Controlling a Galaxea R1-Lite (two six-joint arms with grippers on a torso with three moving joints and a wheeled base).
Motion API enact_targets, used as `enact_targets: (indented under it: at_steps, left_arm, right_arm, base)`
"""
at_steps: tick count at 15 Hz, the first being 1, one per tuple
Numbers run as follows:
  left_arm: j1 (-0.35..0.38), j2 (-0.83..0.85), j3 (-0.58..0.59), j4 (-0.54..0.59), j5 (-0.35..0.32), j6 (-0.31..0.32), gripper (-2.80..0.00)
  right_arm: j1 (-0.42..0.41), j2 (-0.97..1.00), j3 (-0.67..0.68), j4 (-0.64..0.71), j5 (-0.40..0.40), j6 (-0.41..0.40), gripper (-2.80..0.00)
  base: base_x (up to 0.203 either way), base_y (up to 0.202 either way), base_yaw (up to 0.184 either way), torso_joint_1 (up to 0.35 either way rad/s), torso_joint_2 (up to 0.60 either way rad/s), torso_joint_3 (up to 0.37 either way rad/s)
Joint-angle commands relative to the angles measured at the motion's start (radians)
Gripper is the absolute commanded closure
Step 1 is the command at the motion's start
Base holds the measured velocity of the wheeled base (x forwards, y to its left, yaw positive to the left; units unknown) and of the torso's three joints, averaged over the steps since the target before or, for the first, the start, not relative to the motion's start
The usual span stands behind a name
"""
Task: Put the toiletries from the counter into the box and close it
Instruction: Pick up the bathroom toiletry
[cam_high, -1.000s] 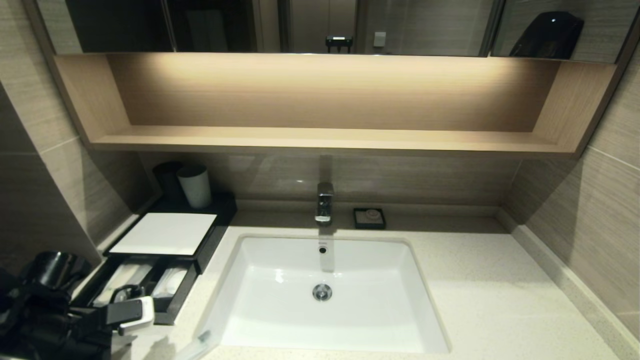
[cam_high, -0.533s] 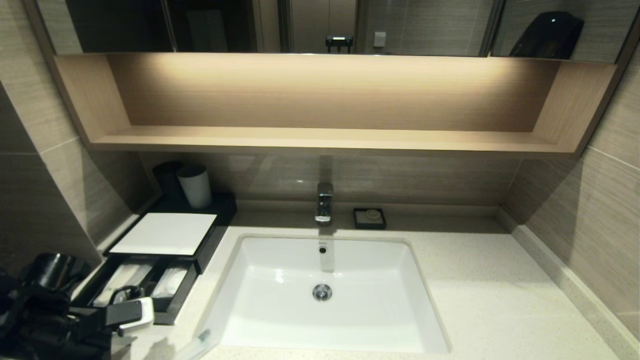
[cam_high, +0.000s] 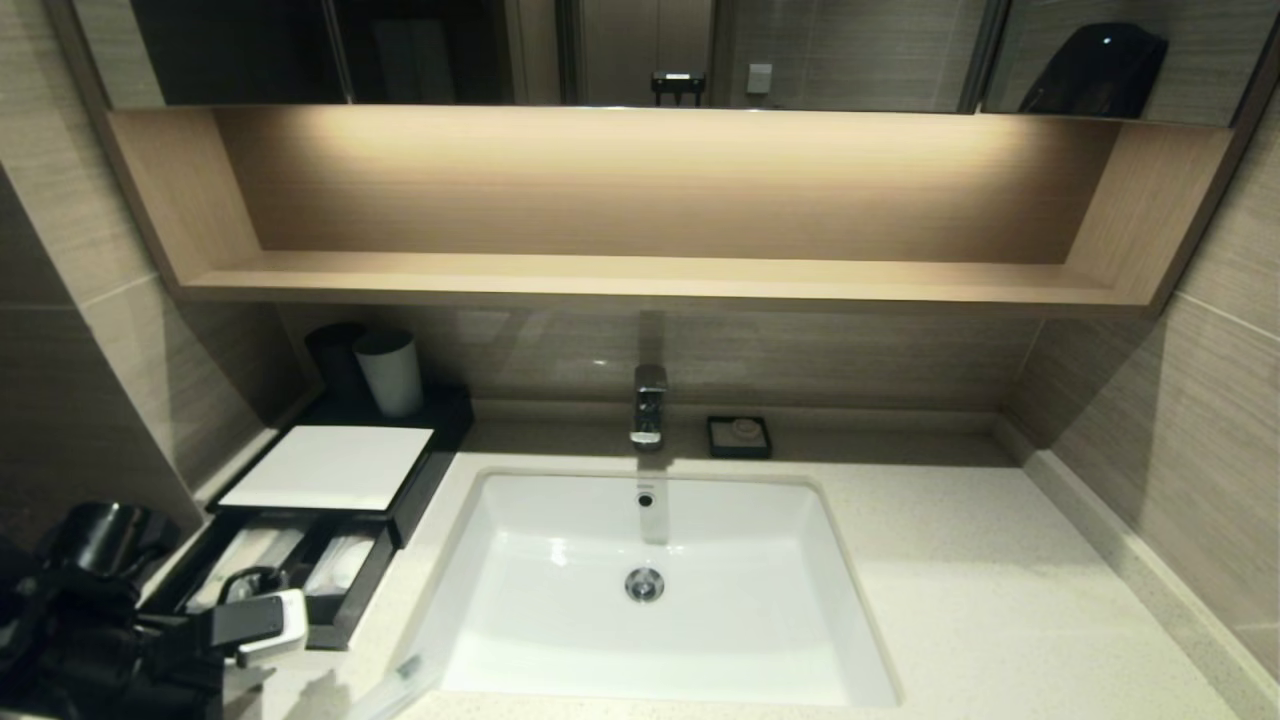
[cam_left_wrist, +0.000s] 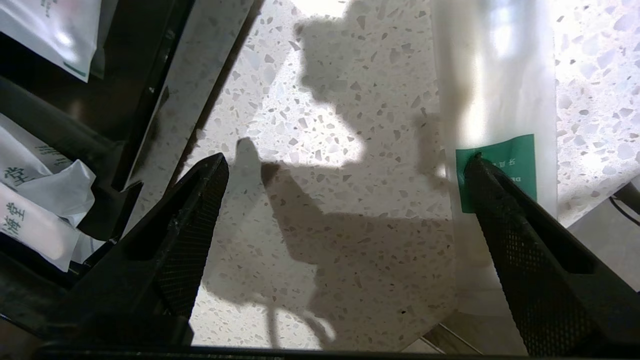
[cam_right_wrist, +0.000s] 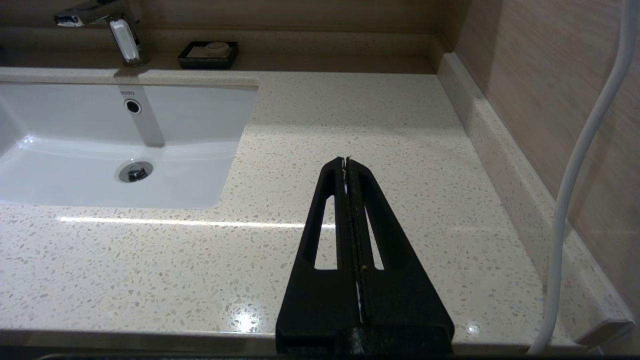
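The dark box (cam_high: 425, 480) with a white top panel stands left of the sink, its divided drawer (cam_high: 345, 615) pulled out and holding whitish packets (cam_high: 335, 565). One clear packet with a green label (cam_left_wrist: 500, 100) lies on the counter (cam_high: 980, 600) near the front edge, left of the sink (cam_high: 395, 685). My left gripper (cam_left_wrist: 346, 159) is open and empty, low over the counter between drawer and packet; one fingertip (cam_left_wrist: 480, 170) overlaps the green label. In the head view it is at the bottom left (cam_high: 262, 625). My right gripper (cam_right_wrist: 345, 161) is shut and empty over the counter right of the sink.
The white sink (cam_high: 700, 640) with a tap (cam_high: 648, 405) fills the middle. A black soap dish (cam_high: 738, 437) sits behind it. A light grey cup (cam_high: 390, 372) and a dark cup stand behind the box. A wooden shelf (cam_high: 650, 275) runs above. A white cable (cam_right_wrist: 580, 165) hangs by the right wall.
My left gripper has shifted very slightly near the drawer's front. Nothing else has moved.
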Motion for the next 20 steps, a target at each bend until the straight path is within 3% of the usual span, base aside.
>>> enact_targets:
  at_steps: [1, 7, 20]
  left_arm:
    - [0.004, -0.001, -0.005, 0.003, -0.005, 0.008, -2.80]
    - [0.021, -0.020, -0.005, 0.002, -0.041, 0.006, -2.80]
    - [0.020, -0.007, -0.008, 0.007, -0.043, 0.049, -2.80]
  right_arm:
    - [0.000, -0.002, 0.000, 0.000, 0.000, 0.000, 0.00]
    - [0.000, -0.002, 0.000, 0.000, 0.000, 0.000, 0.00]
    - [0.000, -0.001, 0.000, 0.000, 0.000, 0.000, 0.00]
  base:
    - [0.000, 0.000, 0.000, 0.000, 0.00, 0.000]
    - [0.000, 0.000, 0.000, 0.000, 0.00, 0.000]
    - [0.000, 0.000, 0.000, 0.000, 0.00, 0.000]
